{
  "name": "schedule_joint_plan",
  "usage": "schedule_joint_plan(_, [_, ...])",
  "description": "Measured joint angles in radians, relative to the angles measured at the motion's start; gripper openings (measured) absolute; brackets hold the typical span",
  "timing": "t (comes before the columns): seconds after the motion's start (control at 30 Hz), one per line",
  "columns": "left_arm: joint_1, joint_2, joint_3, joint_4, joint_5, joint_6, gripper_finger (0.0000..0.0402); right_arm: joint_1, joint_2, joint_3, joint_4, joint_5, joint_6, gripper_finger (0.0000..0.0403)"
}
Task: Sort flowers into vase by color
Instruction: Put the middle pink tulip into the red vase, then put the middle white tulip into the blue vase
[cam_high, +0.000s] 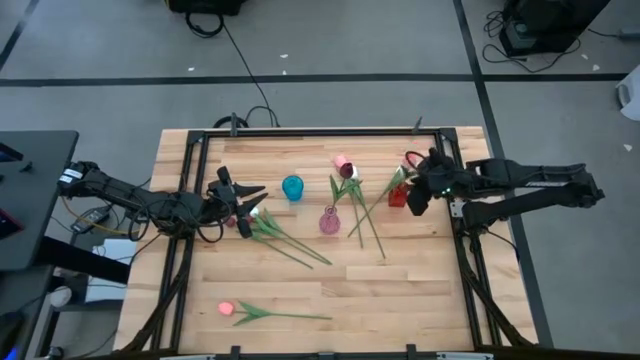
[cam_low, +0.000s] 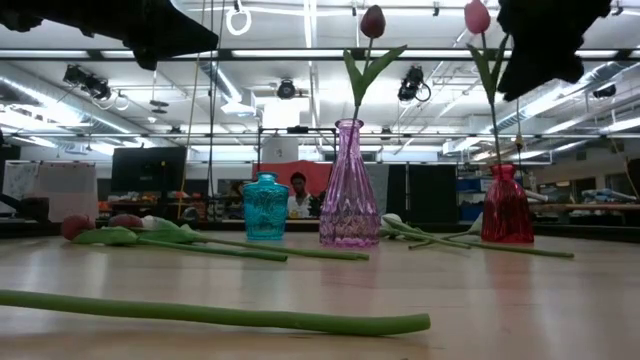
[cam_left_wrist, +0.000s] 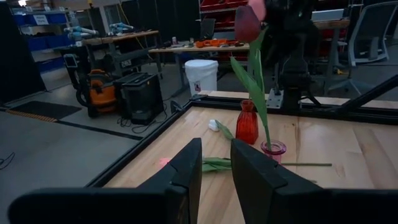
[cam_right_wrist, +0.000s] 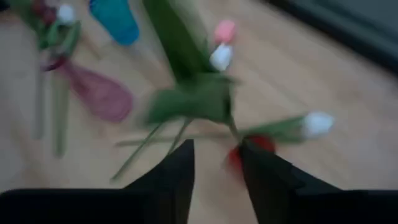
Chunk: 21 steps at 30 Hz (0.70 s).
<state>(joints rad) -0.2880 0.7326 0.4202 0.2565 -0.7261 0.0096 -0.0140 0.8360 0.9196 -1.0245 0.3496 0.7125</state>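
Three vases stand mid-table: teal (cam_high: 292, 187), purple (cam_high: 330, 222) and red (cam_high: 397, 197). A maroon tulip (cam_low: 372, 20) stands in the purple vase and a pink tulip (cam_low: 477, 16) in the red vase. A bunch of white and maroon tulips (cam_high: 262, 225) lies flat left of the purple vase. Loose tulips (cam_high: 368, 215) lie between the purple and red vases. One pink tulip (cam_high: 226, 309) lies near the table's near edge. My left gripper (cam_high: 256, 192) hovers open above the bunch. My right gripper (cam_right_wrist: 217, 149) is open above the red vase (cam_right_wrist: 249, 149), beside the pink tulip's stem.
The table's dark metal frame (cam_high: 200, 135) runs along the far and side edges. Bare wood (cam_high: 400, 290) lies toward the near right of the table. Beyond the far edge are benches, a white bin (cam_left_wrist: 201, 74) and a person (cam_low: 298, 192) far off.
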Motion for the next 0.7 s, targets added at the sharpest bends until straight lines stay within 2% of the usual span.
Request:
schedule_joint_plan(0.13, [0.0, 0.0, 0.0, -0.002, 0.0, -0.027, 0.0092, -0.003, 0.006, 0.09, -0.207, -0.085, 0.101, 0.0171])
schedule_joint_plan(0.2, [0.0, 0.0, 0.0, -0.011, 0.0, -0.044, 0.0092, -0.001, 0.012, 0.133, -0.309, -0.057, 0.134, 0.0172])
schedule_joint_plan(0.27, [0.0, 0.0, 0.0, -0.025, 0.0, -0.054, 0.0092, -0.001, 0.011, 0.16, -0.354, 0.02, 0.15, 0.017])
schedule_joint_plan(0.33, [0.0, 0.0, 0.0, -0.027, 0.0, -0.066, 0.0092, -0.006, 0.005, 0.171, -0.338, 0.089, 0.145, 0.0166])
schedule_joint_plan(0.43, [0.0, 0.0, 0.0, -0.025, 0.0, -0.068, 0.0092, -0.054, 0.015, 0.172, -0.287, 0.106, 0.102, 0.0159])
schedule_joint_plan(0.6, [0.012, 0.0, 0.0, -0.021, 0.001, -0.066, 0.0092, -0.193, 0.107, 0.172, -0.238, 0.091, -0.036, 0.0146])
schedule_joint_plan(0.7, [0.022, 0.0, 0.0, -0.021, 0.0, -0.067, 0.0092, -0.331, 0.153, 0.177, -0.187, 0.012, -0.176, 0.0139])
